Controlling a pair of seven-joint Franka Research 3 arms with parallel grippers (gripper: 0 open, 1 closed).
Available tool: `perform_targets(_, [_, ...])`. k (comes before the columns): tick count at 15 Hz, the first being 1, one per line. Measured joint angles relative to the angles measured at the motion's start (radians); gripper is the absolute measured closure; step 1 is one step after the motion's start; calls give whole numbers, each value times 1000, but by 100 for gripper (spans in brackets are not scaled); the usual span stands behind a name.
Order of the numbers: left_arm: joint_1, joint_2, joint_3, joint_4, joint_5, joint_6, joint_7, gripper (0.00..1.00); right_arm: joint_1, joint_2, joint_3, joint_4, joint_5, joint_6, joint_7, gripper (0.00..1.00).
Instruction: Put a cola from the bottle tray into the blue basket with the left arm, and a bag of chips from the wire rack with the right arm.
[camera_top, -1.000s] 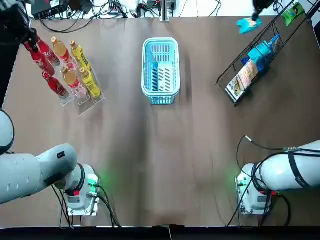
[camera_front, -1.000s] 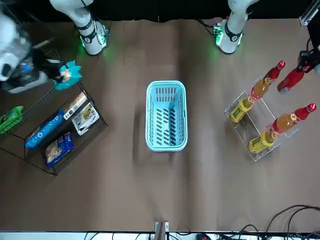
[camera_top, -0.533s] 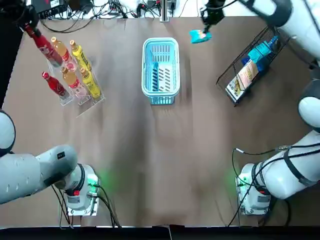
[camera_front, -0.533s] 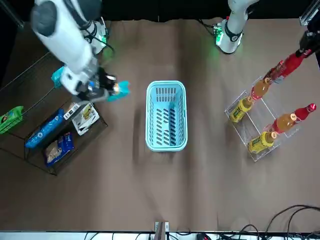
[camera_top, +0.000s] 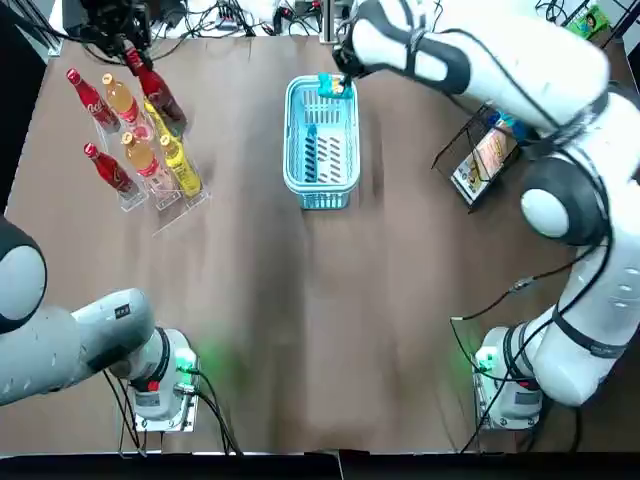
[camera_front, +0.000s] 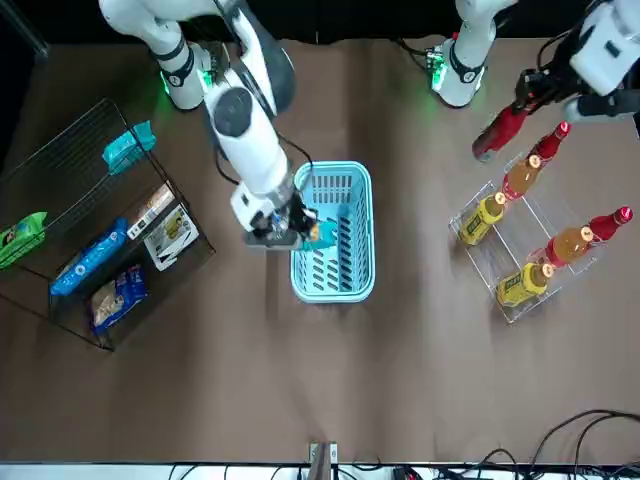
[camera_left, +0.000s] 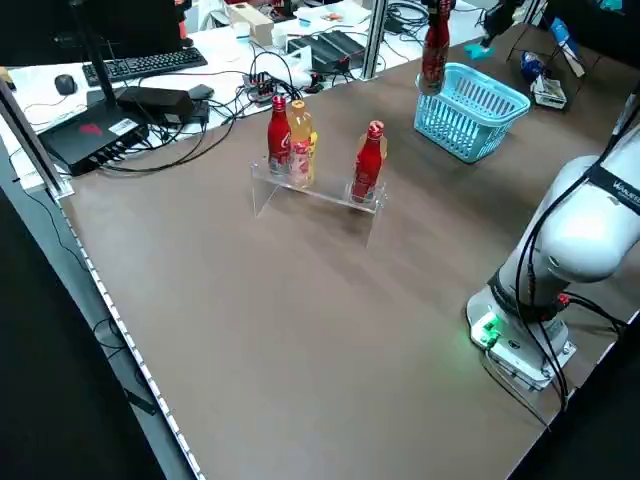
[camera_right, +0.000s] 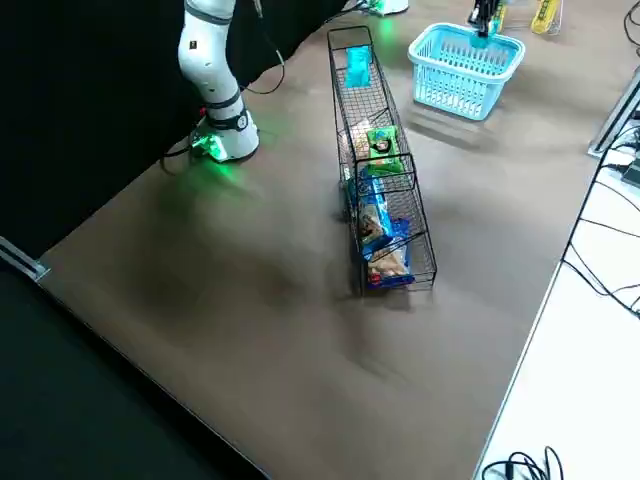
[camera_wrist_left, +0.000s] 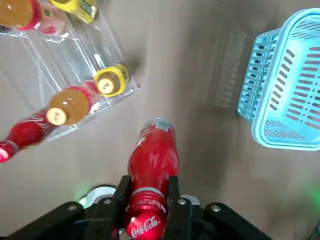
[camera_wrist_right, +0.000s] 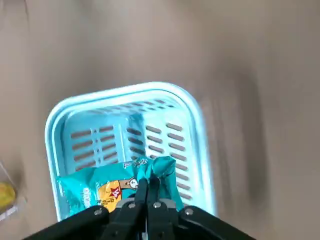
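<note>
My left gripper (camera_top: 132, 52) is shut on a red cola bottle (camera_top: 157, 92) and holds it in the air, tilted, between the clear bottle tray (camera_top: 165, 205) and the blue basket (camera_top: 291, 150). The left wrist view shows the cola bottle (camera_wrist_left: 151, 165) clamped between the fingers (camera_wrist_left: 121, 192), with the basket (camera_wrist_left: 280, 100) off to one side. My right gripper (camera_top: 336, 78) is shut on a teal chip bag (camera_top: 329, 87) over the basket's far end. In the right wrist view the chip bag (camera_wrist_right: 117, 187) hangs above the basket (camera_wrist_right: 201, 135).
Two colas (camera_top: 86, 97), orange and yellow bottles (camera_top: 178, 160) stay in the tray. The wire rack (camera_top: 500, 140) at the far right holds several bags (camera_front: 95, 255). Cables lie along the table's far edge. Both arm bases (camera_top: 160, 385) stand at the near edge.
The right arm swung the teal chip bag from the rack over to the basket. The left arm carried the cola a little toward the basket.
</note>
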Motion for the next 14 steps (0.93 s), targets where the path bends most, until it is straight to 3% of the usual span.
perform_targets(3, [0,28,-65,0,-8,51,-113,66,12,68,-1,14,0,60,36,98])
perform_targets(6, [0,60,-134,0,-9,107,-217,66,12,77,-5,29,1,59,39,96])
perform_targets(8, [-1,80,-177,0,-9,146,-288,66,12,76,-6,39,2,52,40,83])
perform_targets(9, [-1,90,-197,0,-9,164,-323,66,12,75,-6,43,3,34,40,76])
perform_targets(14, [-41,151,-254,1,-9,229,-471,66,4,25,-21,64,3,-139,39,74])
